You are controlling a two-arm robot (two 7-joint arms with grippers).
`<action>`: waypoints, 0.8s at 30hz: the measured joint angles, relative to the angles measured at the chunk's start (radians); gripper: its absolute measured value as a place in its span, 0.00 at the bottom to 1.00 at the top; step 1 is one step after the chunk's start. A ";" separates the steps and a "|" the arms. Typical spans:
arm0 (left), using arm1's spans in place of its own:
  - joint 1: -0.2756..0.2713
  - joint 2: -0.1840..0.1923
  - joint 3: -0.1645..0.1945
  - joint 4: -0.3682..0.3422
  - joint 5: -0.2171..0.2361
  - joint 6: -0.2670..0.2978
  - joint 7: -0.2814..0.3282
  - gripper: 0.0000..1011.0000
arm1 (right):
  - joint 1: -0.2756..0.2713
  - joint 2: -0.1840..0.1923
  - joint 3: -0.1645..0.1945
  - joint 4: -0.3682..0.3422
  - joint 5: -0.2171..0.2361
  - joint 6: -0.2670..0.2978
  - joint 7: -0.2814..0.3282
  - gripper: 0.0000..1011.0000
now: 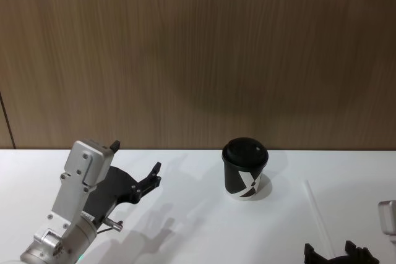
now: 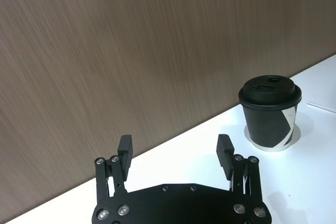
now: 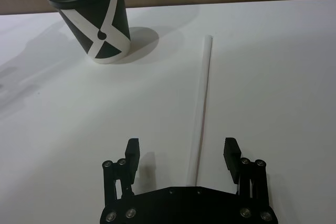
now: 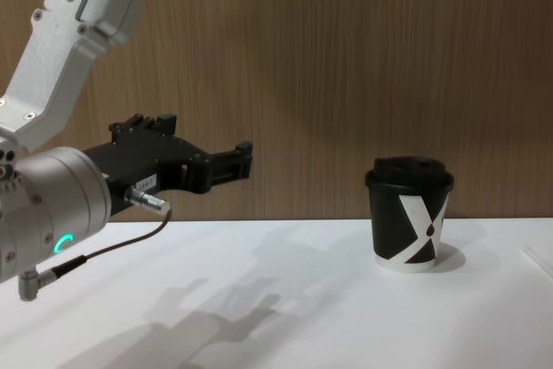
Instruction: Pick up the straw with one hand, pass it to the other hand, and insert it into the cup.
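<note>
— Where's the straw (image 3: 201, 108)?

— Flat on the white table (image 1: 185, 214), to the right of the cup (image 1: 245, 171) and a bit nearer to us. It lies lengthwise from far to near, with its far end about level with the cup but apart from it.

— And the right gripper (image 3: 181, 144)?

— Low at the near right edge of the table, right over the straw's near end. Its fingers (image 3: 133, 150) are spread wide and the straw runs between them, a little closer to the right one. Nothing is pinched. I can't tell whether the fingers touch the table.

— Is the cup standing?

— Upright, near the wooden wall (image 1: 185, 41), with its black domed lid (image 2: 270, 88) on and the white X mark facing us.

— What about the left gripper (image 2: 175, 145)?

— It's up in the air over the left side of the table, well apart from the cup and pointing across towards it. Its fingers are spread wide too, with nothing between them. Behind it, the thick silver arm (image 4: 43, 205) shows a green ring light (image 4: 59, 244), and a thin cable (image 4: 112, 252) loops below it.
</note>
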 joint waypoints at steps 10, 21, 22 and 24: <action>0.000 0.000 0.000 0.000 0.000 0.000 0.000 0.99 | 0.009 0.003 0.003 0.014 -0.007 0.009 0.012 0.99; 0.000 0.000 0.000 0.000 0.000 0.000 0.000 0.99 | 0.022 0.005 0.004 0.028 -0.016 0.017 0.026 0.99; 0.000 0.000 0.000 0.000 0.000 0.000 0.000 0.99 | 0.024 0.005 0.004 0.029 -0.017 0.018 0.028 0.99; 0.000 0.000 0.000 0.000 0.000 0.000 0.000 0.99 | 0.026 0.006 0.004 0.032 -0.019 0.020 0.031 0.99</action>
